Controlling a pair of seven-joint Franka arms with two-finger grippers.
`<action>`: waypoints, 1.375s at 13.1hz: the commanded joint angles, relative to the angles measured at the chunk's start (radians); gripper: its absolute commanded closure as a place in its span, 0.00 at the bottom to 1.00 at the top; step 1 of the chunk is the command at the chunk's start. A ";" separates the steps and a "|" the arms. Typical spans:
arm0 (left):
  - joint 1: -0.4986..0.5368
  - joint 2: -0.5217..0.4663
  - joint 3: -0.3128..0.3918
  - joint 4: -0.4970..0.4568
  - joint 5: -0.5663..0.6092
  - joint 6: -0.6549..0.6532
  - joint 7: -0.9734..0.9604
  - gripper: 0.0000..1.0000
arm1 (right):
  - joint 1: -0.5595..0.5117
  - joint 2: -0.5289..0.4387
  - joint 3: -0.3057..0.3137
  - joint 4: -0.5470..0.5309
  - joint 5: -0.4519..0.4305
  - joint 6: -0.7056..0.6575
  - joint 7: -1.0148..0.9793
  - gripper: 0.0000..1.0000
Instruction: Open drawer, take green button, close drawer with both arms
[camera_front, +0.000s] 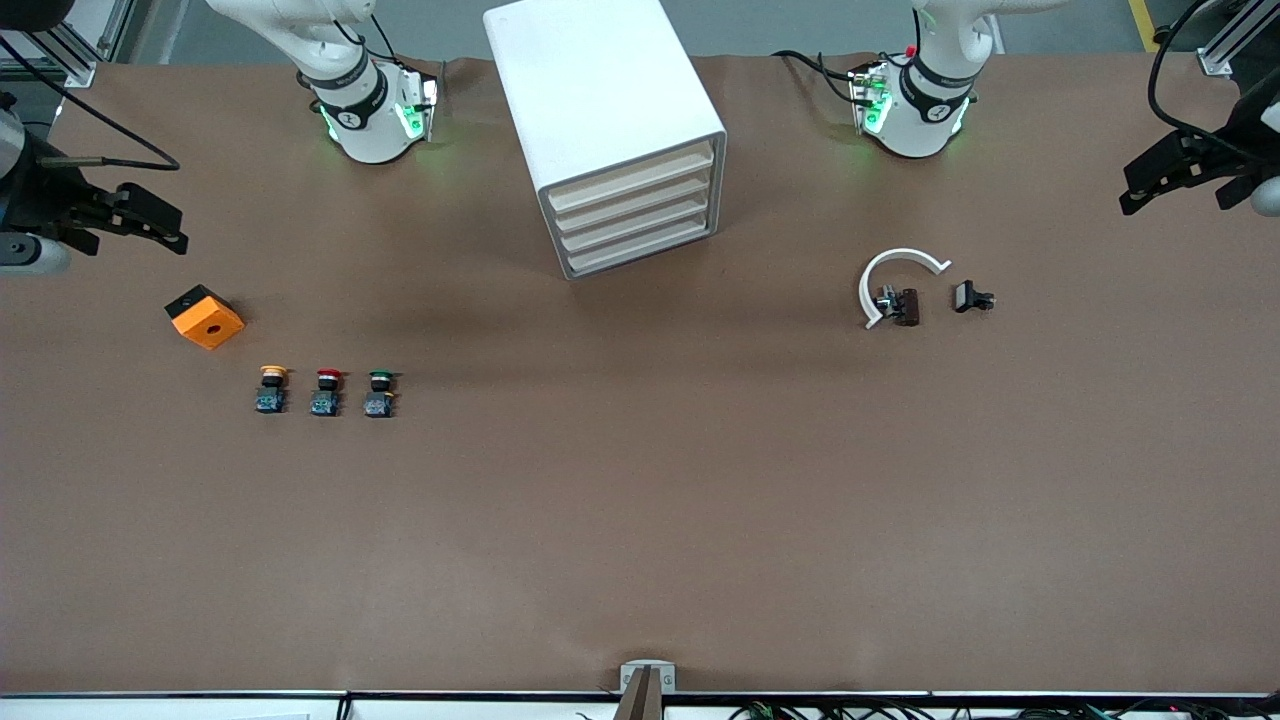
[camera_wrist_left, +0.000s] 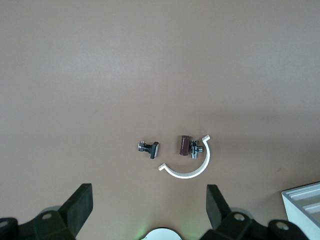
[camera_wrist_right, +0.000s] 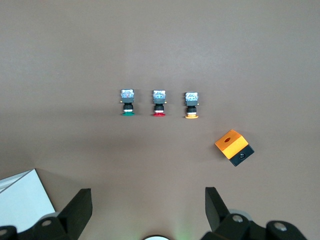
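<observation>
The white cabinet (camera_front: 610, 130) stands at the table's middle, near the robots' bases. Its four cream-fronted drawers (camera_front: 635, 215) are all shut. The green-capped button (camera_front: 380, 393) stands on the table toward the right arm's end, last in a row of three; it also shows in the right wrist view (camera_wrist_right: 128, 102). My right gripper (camera_front: 170, 228) is open and empty over the table's edge, above the orange box; its fingers (camera_wrist_right: 80, 205) are spread wide. My left gripper (camera_front: 1128, 190) is open and empty over the left arm's end of the table; its fingers (camera_wrist_left: 82, 202) are wide apart.
A red-capped button (camera_front: 325, 392) and a yellow-capped button (camera_front: 271, 390) stand beside the green one. An orange box (camera_front: 205, 316) lies near them. Toward the left arm's end lie a white curved clip (camera_front: 895, 280), a brown part (camera_front: 900, 305) and a black part (camera_front: 972, 297).
</observation>
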 joint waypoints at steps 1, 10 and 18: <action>0.023 -0.005 -0.038 0.001 -0.012 -0.001 0.019 0.00 | 0.013 0.004 -0.011 0.014 -0.001 -0.015 -0.021 0.00; -0.043 -0.014 -0.027 -0.008 0.002 -0.004 0.010 0.00 | 0.014 0.006 -0.011 0.095 -0.001 -0.085 -0.006 0.00; -0.040 0.000 -0.062 -0.009 -0.007 0.002 0.020 0.00 | 0.016 0.009 -0.007 0.094 -0.001 -0.085 -0.006 0.00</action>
